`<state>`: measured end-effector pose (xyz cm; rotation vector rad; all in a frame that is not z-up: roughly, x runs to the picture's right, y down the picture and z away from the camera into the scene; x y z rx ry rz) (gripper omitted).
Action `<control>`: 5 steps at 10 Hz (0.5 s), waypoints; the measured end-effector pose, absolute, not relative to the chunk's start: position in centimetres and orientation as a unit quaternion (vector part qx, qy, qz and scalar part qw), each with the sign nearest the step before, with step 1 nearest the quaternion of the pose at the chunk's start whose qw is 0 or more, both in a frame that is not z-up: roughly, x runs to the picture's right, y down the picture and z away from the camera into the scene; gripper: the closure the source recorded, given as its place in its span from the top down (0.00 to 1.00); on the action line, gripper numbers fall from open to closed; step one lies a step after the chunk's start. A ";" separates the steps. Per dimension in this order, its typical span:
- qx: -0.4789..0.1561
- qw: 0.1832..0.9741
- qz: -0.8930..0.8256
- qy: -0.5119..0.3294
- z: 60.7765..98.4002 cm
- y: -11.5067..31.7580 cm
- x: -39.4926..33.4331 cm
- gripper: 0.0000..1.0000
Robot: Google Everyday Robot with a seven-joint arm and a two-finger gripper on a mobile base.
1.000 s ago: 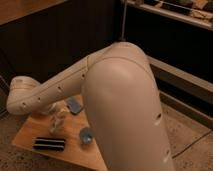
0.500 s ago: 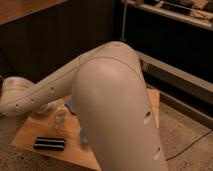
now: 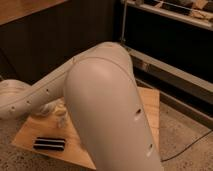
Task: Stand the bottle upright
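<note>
Gripper (image 3: 51, 108) hangs left of centre, seemingly with the bottle (image 3: 61, 121) at it, high above the wooden table (image 3: 150, 107); whether it is spread or closed I cannot tell. Off-centre contact could knock the bottle toward the black bar (image 3: 49, 144).

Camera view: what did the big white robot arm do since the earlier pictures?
The white robot arm swung leftward, now hiding the small blue cup. Its gripper sits under the forearm beside the pale translucent plastic bottle. The bottle shifted slightly with the gripper; the flat black ribbed bar and wooden table seem unmoved.
</note>
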<state>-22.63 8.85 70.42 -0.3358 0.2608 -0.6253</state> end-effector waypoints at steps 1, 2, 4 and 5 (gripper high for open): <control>-0.169 0.928 -0.306 0.127 70.6 9.3 -22.7 0.36; -0.171 0.928 -0.306 0.126 70.7 9.5 -22.8 0.37; -0.175 0.927 -0.308 0.123 70.7 9.8 -23.3 0.56; -0.177 0.927 -0.308 0.123 70.6 9.8 -23.4 0.68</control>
